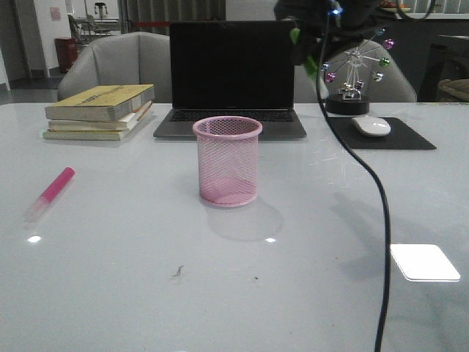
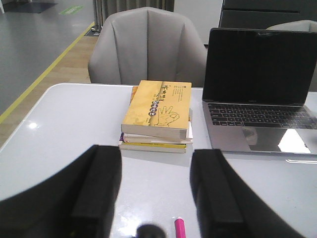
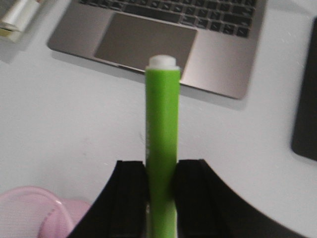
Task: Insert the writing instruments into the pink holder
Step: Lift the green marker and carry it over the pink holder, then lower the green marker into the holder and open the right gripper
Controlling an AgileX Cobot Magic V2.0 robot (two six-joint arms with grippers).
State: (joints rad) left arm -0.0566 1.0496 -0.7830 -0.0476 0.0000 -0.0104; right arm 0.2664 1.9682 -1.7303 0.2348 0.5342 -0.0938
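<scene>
Presently: holder (image 1: 227,161) empty; green marker (image 3: 161,144) clamped in right claw (image 3: 161,198) above it; pink marker (image 1: 50,192) lying below spread, empty left claw (image 2: 156,198).

We list on the white table (image 1: 110,293): stacked books (image 1: 99,111) at ten o'clock; open laptop (image 1: 231,81) at twelve; ferris-wheel ornament (image 1: 355,77), white mouse (image 1: 371,125) on black mousepad (image 1: 410,138) at two. Grey chair (image 1: 121,62) behind.

Office: laptop (image 1: 231,77), stacked books (image 1: 99,111), mouse (image 1: 371,125), chairs (image 2: 148,47)
</scene>
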